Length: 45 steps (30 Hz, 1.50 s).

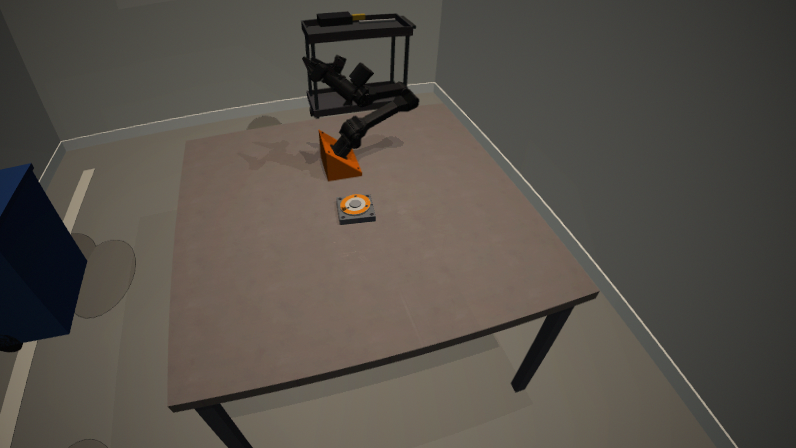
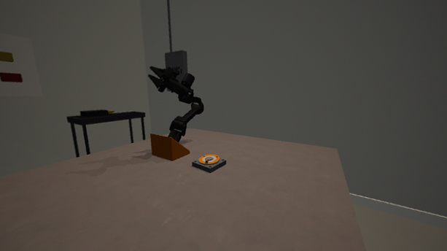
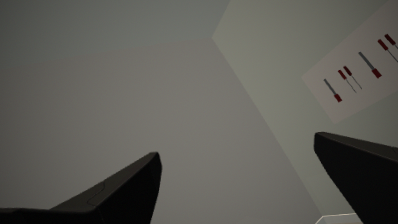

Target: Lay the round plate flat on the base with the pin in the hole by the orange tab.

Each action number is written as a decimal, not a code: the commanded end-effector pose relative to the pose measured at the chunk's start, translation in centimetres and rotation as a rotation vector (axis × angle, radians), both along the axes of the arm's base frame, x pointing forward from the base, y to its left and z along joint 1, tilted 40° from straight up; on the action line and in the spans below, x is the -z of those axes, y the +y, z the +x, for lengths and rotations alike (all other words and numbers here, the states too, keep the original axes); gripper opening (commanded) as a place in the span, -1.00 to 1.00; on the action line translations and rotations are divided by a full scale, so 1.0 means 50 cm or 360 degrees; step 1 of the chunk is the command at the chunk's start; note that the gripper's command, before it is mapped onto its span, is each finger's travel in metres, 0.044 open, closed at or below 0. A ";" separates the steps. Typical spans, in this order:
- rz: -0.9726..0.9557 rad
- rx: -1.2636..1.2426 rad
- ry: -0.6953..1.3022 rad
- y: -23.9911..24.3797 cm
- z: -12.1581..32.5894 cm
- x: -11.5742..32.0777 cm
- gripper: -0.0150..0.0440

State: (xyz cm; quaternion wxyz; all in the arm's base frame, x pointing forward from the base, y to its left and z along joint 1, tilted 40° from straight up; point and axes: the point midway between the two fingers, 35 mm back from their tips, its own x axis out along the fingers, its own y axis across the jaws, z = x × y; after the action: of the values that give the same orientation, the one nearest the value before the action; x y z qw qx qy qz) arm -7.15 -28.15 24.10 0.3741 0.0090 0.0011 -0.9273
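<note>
The round plate [image 1: 360, 212] [image 2: 217, 159] has an orange outer ring and a pale inner ring, and sits around the grey post [image 1: 355, 203] [image 2: 209, 158] on the square grey base [image 1: 364, 218] [image 2: 199, 166]. A small raised piece at the plate's rim, at its left front in the top view, looks like the tab [image 2: 206, 161]. The pin and the hole beside the tab cannot be made out, and any tilt is too small to tell. My gripper [image 2: 150, 72] [image 3: 236, 151] is open and empty, raised high behind the base and touching nothing there.
The arm stands on an orange wedge mount [image 1: 341, 166] [image 2: 163, 147] just behind the base, on the brown table [image 1: 267, 278] [image 2: 111, 226]. A dark cart [image 1: 362, 30] [image 2: 112, 117] stands beyond the table. Blue cabinets stand off to the side.
</note>
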 end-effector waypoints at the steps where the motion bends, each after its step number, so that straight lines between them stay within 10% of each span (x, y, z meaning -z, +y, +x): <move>1: 0.0028 -0.0026 0.0010 -0.006 0.006 0.003 0.78; 15: 0.1743 -0.1803 0.0435 -0.068 0.415 0.340 -0.47; 30: 0.3173 -0.3318 -0.0129 0.314 0.619 0.478 -0.49; 45: 0.3237 -0.3375 -0.0211 0.359 0.650 0.512 -0.49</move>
State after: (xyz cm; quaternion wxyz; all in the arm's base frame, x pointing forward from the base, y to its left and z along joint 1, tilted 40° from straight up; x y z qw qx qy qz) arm 25.32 -11.46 -0.43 0.7030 0.2925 0.6252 0.1711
